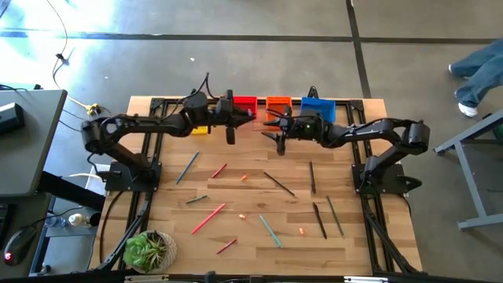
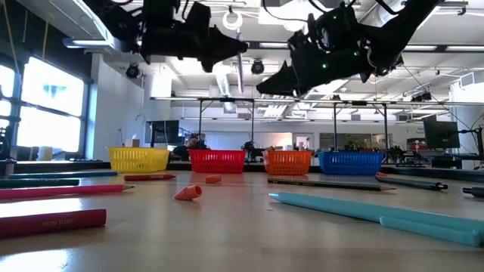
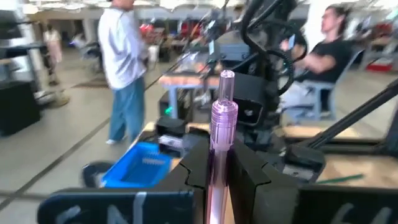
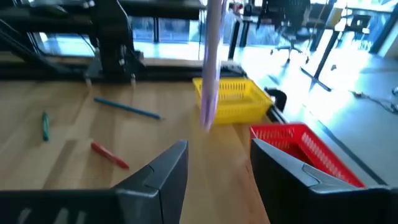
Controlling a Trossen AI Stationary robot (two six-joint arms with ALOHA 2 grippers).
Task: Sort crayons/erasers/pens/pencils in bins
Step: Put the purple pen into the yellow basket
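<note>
My left gripper [image 1: 250, 116] hovers over the table's far middle, shut on a pale purple pen [image 3: 222, 115] that stands upright in the air. The pen also shows in the low view [image 2: 240, 64] and the right wrist view [image 4: 210, 74]. My right gripper [image 1: 271, 130] faces it from the right, open, its fingers [image 4: 165, 171] short of the pen. The yellow bin [image 1: 200, 130], red bin [image 1: 244, 102], orange bin [image 1: 278, 101] and blue bin [image 1: 318, 108] stand in a row along the far edge. My left gripper pinches the pen's shaft [image 3: 214, 158] between its two fingers [image 3: 252, 177]. The fingers reach in level from the table's left and lie across the pen. The pen stands upright in the hold, lifted well clear of the table.
Red, teal and dark sticks lie scattered over the wooden table [image 1: 259, 212]. Small pale orange erasers [image 2: 187, 193] [image 1: 302, 231] lie among them. A potted plant [image 1: 149, 251] sits at the near left corner. People [image 3: 124, 68] are in the room beyond.
</note>
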